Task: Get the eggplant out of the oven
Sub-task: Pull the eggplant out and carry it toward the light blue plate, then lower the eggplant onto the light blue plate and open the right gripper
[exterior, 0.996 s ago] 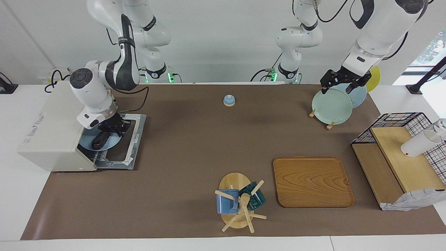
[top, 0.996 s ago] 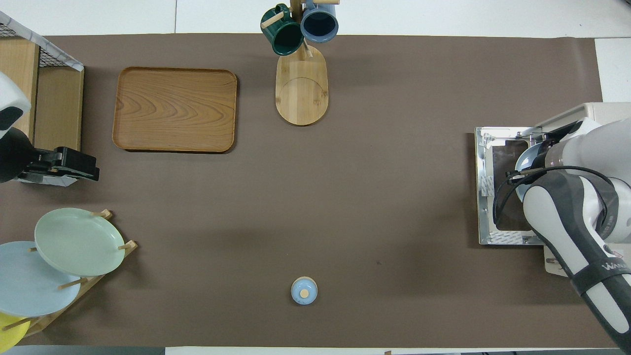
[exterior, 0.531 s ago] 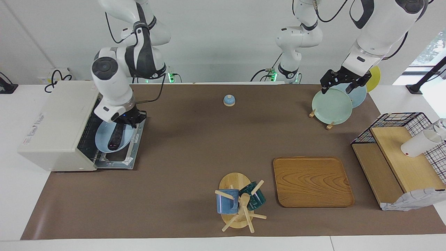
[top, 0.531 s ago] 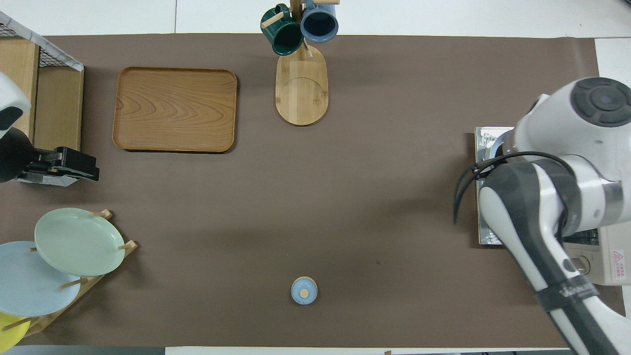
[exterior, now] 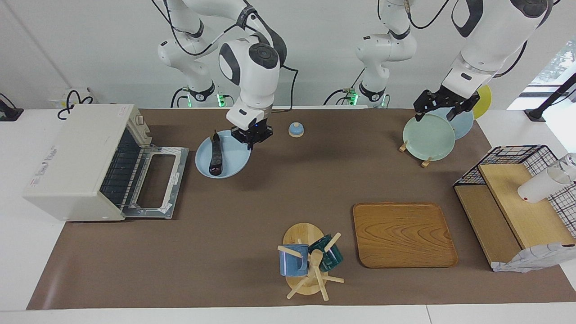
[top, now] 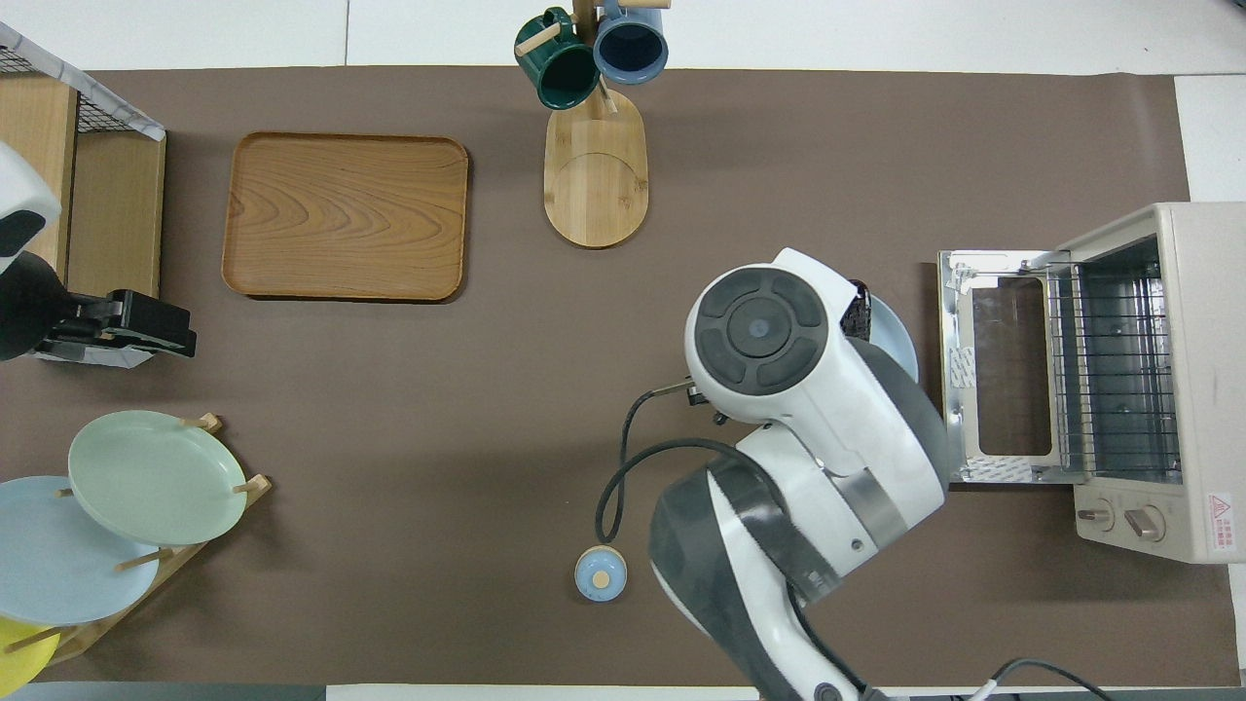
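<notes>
Eggplant (exterior: 215, 155) lies lengthwise on a pale blue plate (exterior: 234, 167), and from my remote seat I read the right gripper (exterior: 251, 136) as pinching that plate's rim, its fingers (exterior: 247, 133) narrowed onto the edge on the side toward the left arm's end. In the facing view the plate is out of the oven (exterior: 74, 162) and sits over the brown mat in front of its open door (exterior: 155, 182), near the surface's edge closest to the robots; it is being carried well clear of the mat. In the overhead view the right arm's wrist covers most of the plate (top: 896, 336), leaving only a sliver of its rim showing beside the oven door (top: 993, 365).

The oven (top: 1158, 380) stands at the right arm's end of the surface, its door dropped flat and the wire rack (top: 1110, 370) bare inside.

A small blue knob-topped lid (exterior: 295, 129) sits just beside the right gripper, close to the robots' edge.

The left gripper (exterior: 443, 108) waits over the plate rack (exterior: 414, 153) at the corner by the left arm's base, directly above the green plate (exterior: 428, 137); its fingers stand wide open. A wooden tray (exterior: 402, 234) and a mug tree (exterior: 310, 263) sit toward the edge farthest from the robots.
</notes>
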`<action>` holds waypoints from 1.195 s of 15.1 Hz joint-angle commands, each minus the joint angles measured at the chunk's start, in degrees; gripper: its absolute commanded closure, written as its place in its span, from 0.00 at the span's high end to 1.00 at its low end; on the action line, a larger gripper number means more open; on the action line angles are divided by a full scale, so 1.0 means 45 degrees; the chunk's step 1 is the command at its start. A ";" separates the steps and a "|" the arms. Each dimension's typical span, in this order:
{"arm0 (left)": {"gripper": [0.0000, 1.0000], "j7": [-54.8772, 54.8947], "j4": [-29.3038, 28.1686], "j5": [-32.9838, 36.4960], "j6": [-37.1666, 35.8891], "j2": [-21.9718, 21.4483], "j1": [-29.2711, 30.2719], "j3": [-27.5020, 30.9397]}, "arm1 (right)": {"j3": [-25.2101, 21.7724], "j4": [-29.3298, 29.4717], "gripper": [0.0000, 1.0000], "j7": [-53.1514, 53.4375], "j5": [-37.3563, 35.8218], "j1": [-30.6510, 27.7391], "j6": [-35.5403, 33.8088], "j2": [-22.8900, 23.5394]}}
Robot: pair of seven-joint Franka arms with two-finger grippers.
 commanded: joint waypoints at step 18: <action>1.00 -0.0021 0.0124 -0.0109 -0.0200 0.0016 0.0170 -0.0102 | 0.0689 0.2674 0.36 0.3755 0.2148 0.2057 0.5850 0.5001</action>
